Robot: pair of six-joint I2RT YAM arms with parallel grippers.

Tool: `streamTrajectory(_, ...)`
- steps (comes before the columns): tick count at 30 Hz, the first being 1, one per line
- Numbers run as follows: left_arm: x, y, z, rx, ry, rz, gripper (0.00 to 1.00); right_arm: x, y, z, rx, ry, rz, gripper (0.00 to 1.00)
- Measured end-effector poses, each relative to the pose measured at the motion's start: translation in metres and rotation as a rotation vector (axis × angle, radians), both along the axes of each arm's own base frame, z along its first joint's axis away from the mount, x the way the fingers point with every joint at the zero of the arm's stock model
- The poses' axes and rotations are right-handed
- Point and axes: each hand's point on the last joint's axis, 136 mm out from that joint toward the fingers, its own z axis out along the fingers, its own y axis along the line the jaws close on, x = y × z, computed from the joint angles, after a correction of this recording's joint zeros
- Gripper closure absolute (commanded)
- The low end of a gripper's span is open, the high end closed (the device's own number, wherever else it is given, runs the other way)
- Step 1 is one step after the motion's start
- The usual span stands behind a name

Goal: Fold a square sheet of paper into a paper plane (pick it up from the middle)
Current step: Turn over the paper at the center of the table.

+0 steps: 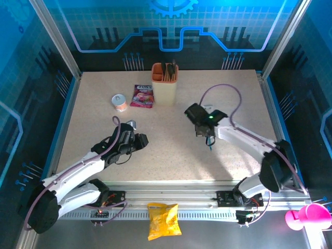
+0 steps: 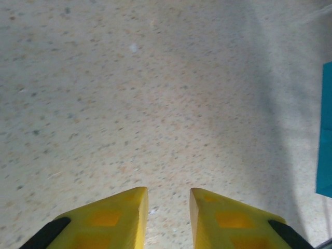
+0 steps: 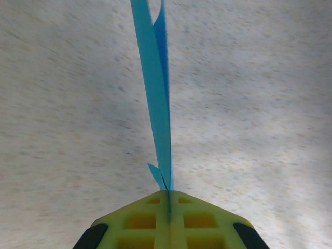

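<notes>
The paper (image 3: 158, 104) is thin, bright blue and unmarked. It is folded into a narrow, long strip of at least two layers, seen edge-on in the right wrist view. One end is clamped between the closed fingers of the right end effector (image 3: 168, 193). A small pointed flap sticks out to the left just beside the grip. The strip extends straight out from the fingertips, and the layers part slightly at the far end. It is held above the speckled desk (image 3: 270, 104).

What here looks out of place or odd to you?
The yellow snack bag lies off the table, beyond its near rail, about midway along. The folded blue paper pinched in the right fingers looks intact.
</notes>
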Motion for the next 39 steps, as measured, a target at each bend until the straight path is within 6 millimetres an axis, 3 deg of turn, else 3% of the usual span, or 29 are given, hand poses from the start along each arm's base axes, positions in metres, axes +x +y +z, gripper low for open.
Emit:
streamTrajectory(5, -0.011, 0.015, 0.000, 0.030, 0.024, 0.033, 0.72, -0.010, 0.015, -0.027, -0.244, 0.074, 0.022, 1.00)
streamTrajectory(13, -0.024, 0.033, 0.025, -0.002, -0.039, 0.094, 0.72, -0.037, 0.092, -0.080, -0.284, 0.145, 0.109, 0.99)
streamTrajectory(16, -0.028, 0.037, 0.027, -0.003, -0.040, 0.101, 0.72, -0.047, 0.119, -0.099, -0.232, 0.179, 0.123, 0.73)
streamTrajectory(17, -0.029, 0.038, 0.026, -0.001, -0.035, 0.103, 0.72, -0.050, 0.127, -0.103, -0.204, 0.188, 0.124, 0.69)
streamTrajectory(21, -0.034, 0.042, 0.021, 0.015, -0.008, 0.107, 0.72, -0.056, 0.155, -0.106, -0.055, 0.211, 0.132, 0.56)
streamTrajectory(25, -0.035, 0.042, 0.019, 0.019, -0.001, 0.106, 0.71, -0.049, 0.179, -0.075, 0.204, 0.184, 0.147, 0.55)
streamTrajectory(29, -0.033, 0.036, 0.015, 0.019, 0.018, 0.079, 0.67, -0.033, 0.175, -0.025, 0.468, 0.104, 0.150, 0.59)
streamTrajectory(32, -0.030, 0.027, 0.011, 0.017, 0.040, 0.037, 0.65, -0.026, 0.156, -0.009, 0.605, 0.052, 0.147, 0.73)
streamTrajectory(34, -0.025, 0.017, 0.008, 0.010, 0.053, 0.002, 0.64, -0.029, 0.136, -0.019, 0.652, 0.053, 0.135, 0.84)
streamTrajectory(37, -0.014, 0.001, 0.003, -0.004, 0.082, -0.048, 0.65, -0.042, 0.106, -0.050, 0.696, 0.097, 0.105, 0.97)
streamTrajectory(39, -0.005, -0.011, 0.001, -0.022, 0.095, -0.078, 0.66, -0.053, 0.091, -0.068, 0.722, 0.133, 0.090, 1.00)
